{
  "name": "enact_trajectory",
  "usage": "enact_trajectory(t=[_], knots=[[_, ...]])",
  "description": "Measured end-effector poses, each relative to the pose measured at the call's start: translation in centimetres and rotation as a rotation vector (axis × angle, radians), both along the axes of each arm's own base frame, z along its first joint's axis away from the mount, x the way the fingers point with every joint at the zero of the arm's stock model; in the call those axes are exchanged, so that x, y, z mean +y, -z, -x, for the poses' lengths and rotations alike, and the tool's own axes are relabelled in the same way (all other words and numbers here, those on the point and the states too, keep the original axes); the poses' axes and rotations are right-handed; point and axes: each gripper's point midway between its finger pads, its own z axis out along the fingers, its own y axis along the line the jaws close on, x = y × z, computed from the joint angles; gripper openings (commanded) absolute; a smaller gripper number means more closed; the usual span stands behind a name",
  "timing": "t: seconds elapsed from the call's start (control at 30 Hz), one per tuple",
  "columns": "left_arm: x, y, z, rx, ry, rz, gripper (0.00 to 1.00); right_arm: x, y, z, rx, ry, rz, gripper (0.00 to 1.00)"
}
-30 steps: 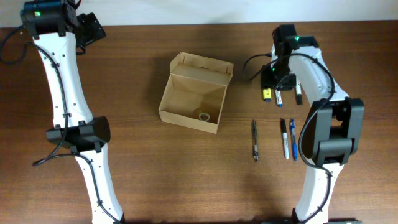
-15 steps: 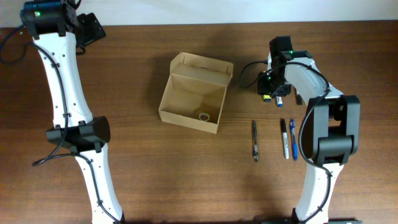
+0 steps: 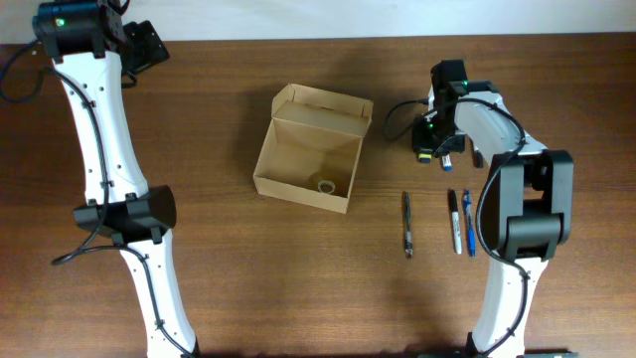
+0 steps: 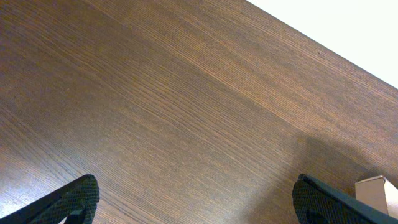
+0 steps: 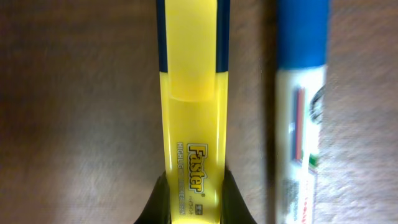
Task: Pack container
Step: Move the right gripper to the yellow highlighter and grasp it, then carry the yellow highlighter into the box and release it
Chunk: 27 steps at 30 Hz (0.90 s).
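Found the container [image 3: 313, 149] near the middle of the dark wood-grain table [image 3: 248, 288]: a plain tan cardboard box, open, with its flap lid standing up at the far side, well apart from both arms. Spotted a small tape roll [image 3: 326, 185] on its floor near the front wall. Counted three writing tools in a loose row right of the box: a black pen [image 3: 406, 224], a black-and-white marker [image 3: 454, 221] and a blue pen [image 3: 468, 224] just beside it.

Placed the right gripper [image 3: 429, 147] beyond that row, right of the box. Saw from the right wrist what the overhead hid: fingers closed snugly on a glossy yellow highlighter [image 5: 189, 124] with dark blue edges and the print "Faster", alongside a blue-capped marker [image 5: 301, 124] on the wood. Could not tell whether the highlighter touched the table.

Located the left gripper [image 3: 144, 45] at the far left corner; saw through its wrist camera the fingers [image 4: 78, 196] spread wide over bare wood, holding nothing.
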Motion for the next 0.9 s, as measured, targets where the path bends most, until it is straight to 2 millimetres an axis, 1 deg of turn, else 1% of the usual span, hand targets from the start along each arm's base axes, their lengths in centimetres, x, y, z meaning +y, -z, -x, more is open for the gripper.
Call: enact_trajectory(t=[0.1, 0.17, 0.23, 0.3, 0.37, 0.4, 0.43, 0.47, 0.5, 0.57, 0.63, 0.7, 0.73, 0.77, 0.83, 0.9], knots=[[0.0, 0.0, 0.0, 0.000, 0.000, 0.000, 1.00, 0.9, -0.2, 1.3, 0.062, -0.029, -0.047, 0.04], [0.0, 0.0, 0.0, 0.000, 0.000, 0.000, 1.00, 1.5, -0.9, 1.8, 0.092, -0.050, -0.065, 0.04], [0.0, 0.0, 0.0, 0.000, 0.000, 0.000, 1.00, 2.3, -2.2, 1.7, 0.092, -0.085, -0.073, 0.04], [0.0, 0.0, 0.0, 0.000, 0.000, 0.000, 1.00, 3.7, -4.6, 0.8, 0.055, -0.125, -0.076, 0.04], [0.0, 0.0, 0.0, 0.000, 0.000, 0.000, 1.00, 5.8, -8.2, -0.3, -0.021, -0.181, -0.081, 0.04], [0.0, 0.0, 0.0, 0.000, 0.000, 0.000, 1.00, 7.1, -10.4, -0.7, -0.070, -0.215, -0.084, 0.04], [0.0, 0.0, 0.0, 0.000, 0.000, 0.000, 1.00, 8.6, -12.9, -1.1, -0.129, -0.255, -0.089, 0.04], [0.0, 0.0, 0.0, 0.000, 0.000, 0.000, 1.00, 10.5, -15.9, -1.2, -0.202, -0.308, -0.095, 0.04], [0.0, 0.0, 0.0, 0.000, 0.000, 0.000, 1.00, 12.3, -18.5, -1.0, -0.265, -0.359, -0.102, 0.04], [0.0, 0.0, 0.0, 0.000, 0.000, 0.000, 1.00, 16.0, -23.3, 0.1, -0.387, -0.481, -0.118, 0.04], [0.0, 0.0, 0.0, 0.000, 0.000, 0.000, 1.00, 20.4, -27.2, 2.7, -0.484, -0.640, -0.133, 0.04], [0.0, 0.0, 0.0, 0.000, 0.000, 0.000, 1.00, 22.6, -28.0, 4.2, -0.508, -0.732, -0.134, 0.04], [0.0, 0.0, 0.0, 0.000, 0.000, 0.000, 1.00, 23.7, -27.9, 5.0, -0.508, -0.786, -0.131, 0.04], [0.0, 0.0, 0.0, 0.000, 0.000, 0.000, 1.00, 24.6, -27.2, 5.5, -0.497, -0.830, -0.119, 0.04], [0.0, 0.0, 0.0, 0.000, 0.000, 0.000, 1.00, 25.6, -24.9, 6.0, -0.448, -0.894, -0.094, 0.04], [0.0, 0.0, 0.0, 0.000, 0.000, 0.000, 1.00, 25.9, -21.6, 6.0, -0.376, -0.940, -0.063, 0.04]])
